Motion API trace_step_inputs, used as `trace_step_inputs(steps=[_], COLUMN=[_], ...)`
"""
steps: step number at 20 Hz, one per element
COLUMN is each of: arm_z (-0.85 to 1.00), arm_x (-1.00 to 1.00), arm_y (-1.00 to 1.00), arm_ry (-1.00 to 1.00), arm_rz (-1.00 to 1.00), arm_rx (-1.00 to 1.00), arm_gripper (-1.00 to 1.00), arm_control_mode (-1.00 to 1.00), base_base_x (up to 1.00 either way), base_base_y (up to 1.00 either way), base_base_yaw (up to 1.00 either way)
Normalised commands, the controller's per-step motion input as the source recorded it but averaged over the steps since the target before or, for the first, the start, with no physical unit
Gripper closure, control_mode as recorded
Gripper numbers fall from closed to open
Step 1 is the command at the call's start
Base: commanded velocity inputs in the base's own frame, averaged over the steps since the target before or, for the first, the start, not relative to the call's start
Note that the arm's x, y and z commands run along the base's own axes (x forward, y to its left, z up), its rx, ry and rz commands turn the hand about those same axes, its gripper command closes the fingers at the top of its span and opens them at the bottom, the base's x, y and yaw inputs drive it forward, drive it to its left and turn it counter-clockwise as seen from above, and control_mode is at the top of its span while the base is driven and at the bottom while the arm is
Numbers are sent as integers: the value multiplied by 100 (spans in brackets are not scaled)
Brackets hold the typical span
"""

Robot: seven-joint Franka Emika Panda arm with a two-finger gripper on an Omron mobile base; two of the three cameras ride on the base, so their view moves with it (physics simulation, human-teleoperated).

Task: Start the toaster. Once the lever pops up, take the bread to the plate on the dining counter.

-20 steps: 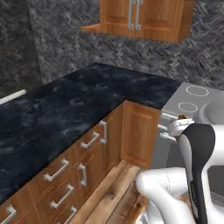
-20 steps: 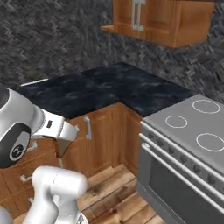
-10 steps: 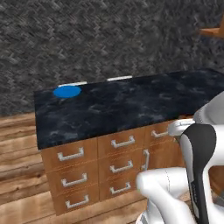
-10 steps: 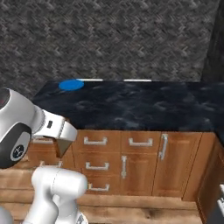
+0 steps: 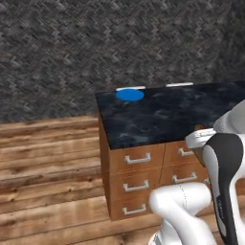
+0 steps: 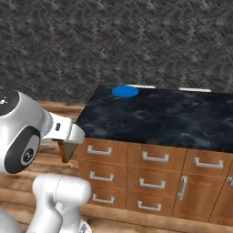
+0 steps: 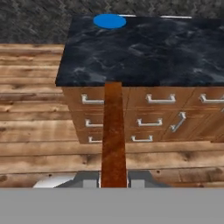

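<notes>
The bright-blue plate (image 5: 129, 94) (image 6: 125, 91) (image 7: 109, 20) lies at the far left corner of the black marble dining counter (image 5: 172, 115) (image 6: 164, 118) (image 7: 144, 52). My gripper (image 7: 113, 180) (image 6: 68, 144) is shut on the bread (image 7: 113, 131) (image 6: 67, 150). In the hand view the slice is edge-on, a brown strip rising between the finger tips. It hangs in front of the counter's drawers, well short of the plate. The toaster is out of view.
Wooden drawers and cabinet doors (image 6: 150, 177) (image 5: 136, 182) run under the counter. Plank floor (image 5: 48, 162) stretches to the left of it. A dark patterned wall (image 6: 113, 41) stands behind. Two white strips (image 5: 179, 84) lie along the counter's far edge.
The whole picture has swung as the base moved: the corner counter and stove have left the view, and the dining counter with the plate now stands ahead. The gripper stays shut on the bread.
</notes>
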Motion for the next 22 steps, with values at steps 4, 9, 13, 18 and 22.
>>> trace_step_inputs(steps=[4, 9, 13, 18, 22], arm_z=[0, 0, 0, 0, 0], arm_x=[0, 0, 0, 0, 0], arm_y=[0, 0, 0, 0, 0], arm_ry=[0, 0, 0, 0, 0], arm_rz=[0, 0, 0, 0, 0], arm_rx=[0, 0, 0, 0, 0], arm_gripper=[100, 100, 100, 100, 100], arm_control_mode=[100, 100, 100, 100, 100], base_base_x=[44, 39, 5, 1, 6], base_base_y=[100, 100, 100, 100, 100], base_base_yaw=[-11, -34, -51, -50, -56])
